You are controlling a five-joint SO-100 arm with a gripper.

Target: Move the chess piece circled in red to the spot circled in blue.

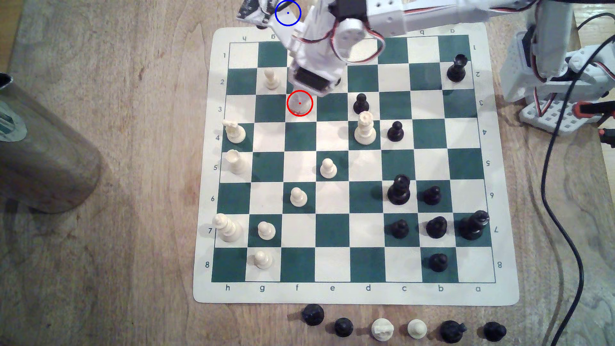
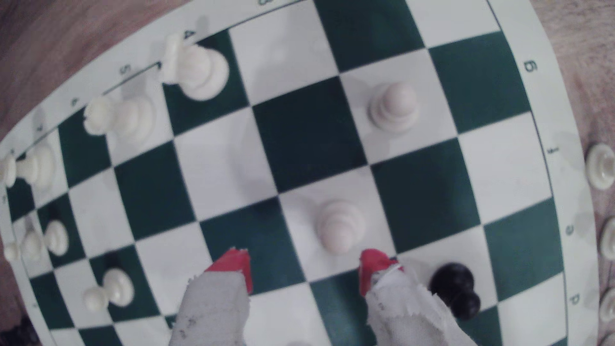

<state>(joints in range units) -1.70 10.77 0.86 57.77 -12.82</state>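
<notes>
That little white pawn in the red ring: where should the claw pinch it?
Probably from straight above, closing on the narrow neck under the round head of the white pawn. It stands upright on its flared base, and the open gripper already has one red fingertip beside it.

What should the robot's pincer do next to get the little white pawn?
Probably ease forward and down so the white pawn sits between the red fingertips. In the wrist view the pincer is open and the pawn stands just beyond the tips, untouched. A black pawn stands close beside one tip, so it should go carefully.
</notes>
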